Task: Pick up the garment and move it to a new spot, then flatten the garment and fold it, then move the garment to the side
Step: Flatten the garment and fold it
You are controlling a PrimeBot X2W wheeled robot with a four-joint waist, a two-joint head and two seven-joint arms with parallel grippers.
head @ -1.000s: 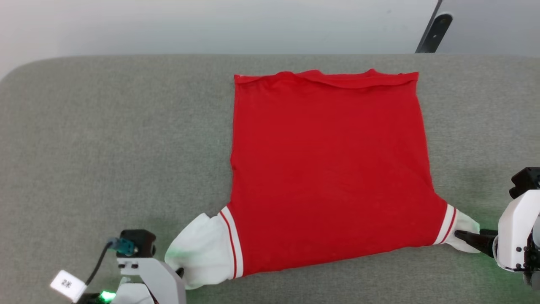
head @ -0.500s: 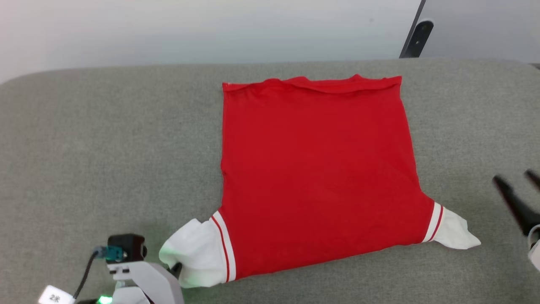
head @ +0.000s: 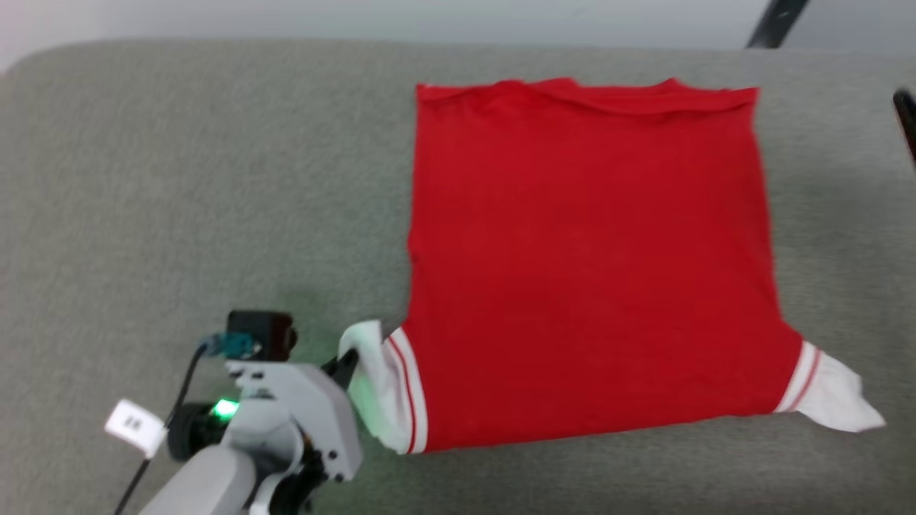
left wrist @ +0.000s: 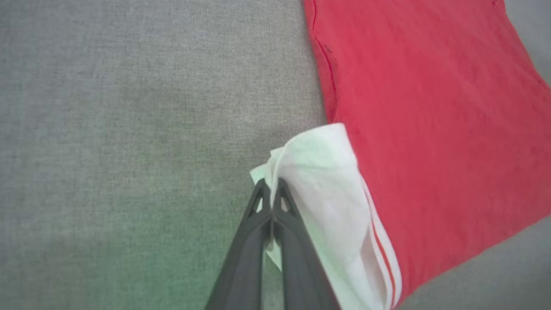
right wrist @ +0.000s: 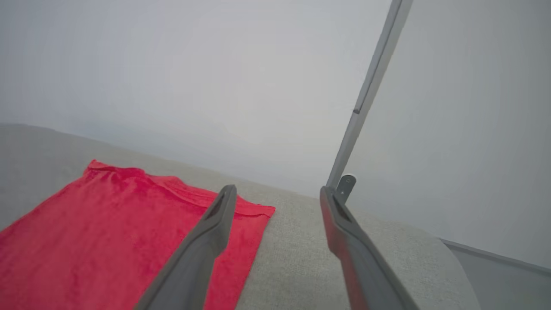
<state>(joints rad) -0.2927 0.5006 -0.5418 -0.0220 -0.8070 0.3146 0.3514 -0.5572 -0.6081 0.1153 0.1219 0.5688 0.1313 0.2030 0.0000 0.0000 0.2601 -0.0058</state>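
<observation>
The garment [head: 587, 257] lies spread flat on the grey surface, plain red side up, with its hem at the far side. My left gripper [head: 348, 361] is shut on the edge of the garment's white left sleeve [left wrist: 318, 181], which stands bunched and lifted against the red body. In the left wrist view the closed fingertips [left wrist: 271, 185] pinch that white cloth. The white right sleeve [head: 834, 397] lies free at the lower right. My right gripper [right wrist: 277, 191] is open and empty, raised to the right of the garment's [right wrist: 107, 241] far right corner; one of its dark fingers [head: 905, 118] shows at the right edge.
The grey padded surface [head: 179, 179] stretches wide to the left of the garment and has rounded corners. A dark slanted post [right wrist: 366, 99] stands behind the far right edge, against a pale wall. A white tag [head: 132, 427] hangs on the left arm's cable.
The head camera has shifted. My right gripper left the right sleeve and rose toward the far right. My left gripper moved inward with the left sleeve, bunching it against the red body.
</observation>
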